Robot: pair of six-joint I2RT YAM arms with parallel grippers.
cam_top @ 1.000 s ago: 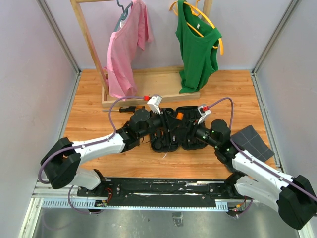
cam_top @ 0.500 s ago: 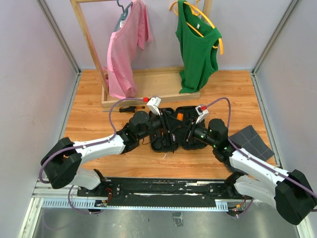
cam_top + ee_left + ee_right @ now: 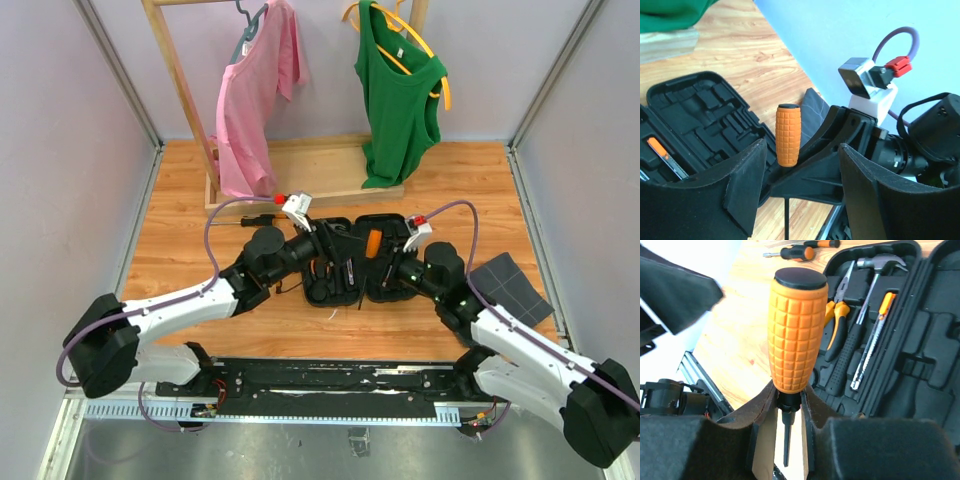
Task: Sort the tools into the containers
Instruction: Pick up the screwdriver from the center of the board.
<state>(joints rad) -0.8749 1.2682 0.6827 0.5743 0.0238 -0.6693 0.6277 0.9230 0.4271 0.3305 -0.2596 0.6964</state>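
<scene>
**Screwdriver Pinched Upright Over the Open Case**

From overhead, both arms reached in from the bottom corners, their wrists meeting above the black tool case (image 3: pixel 392 222) at the centre of the frame. The grip itself was too small to read there. The right wrist view made it plain: the right gripper (image 3: pixel 790 407) was clamped on the neck of the orange-handled screwdriver (image 3: pixel 797 330), whose handle stood upright mid-frame. Behind it, to the upper right, the case lay open with a hammer (image 3: pixel 883 262) and orange-handled pliers (image 3: pixel 841 310) in its slots. Loose screwdrivers (image 3: pixel 797 252) lay on the wood at the top edge. The left wrist view showed the left gripper (image 3: pixel 800 185) with its fingers apart, the orange handle standing beyond the gap, clear of both.
</scene>
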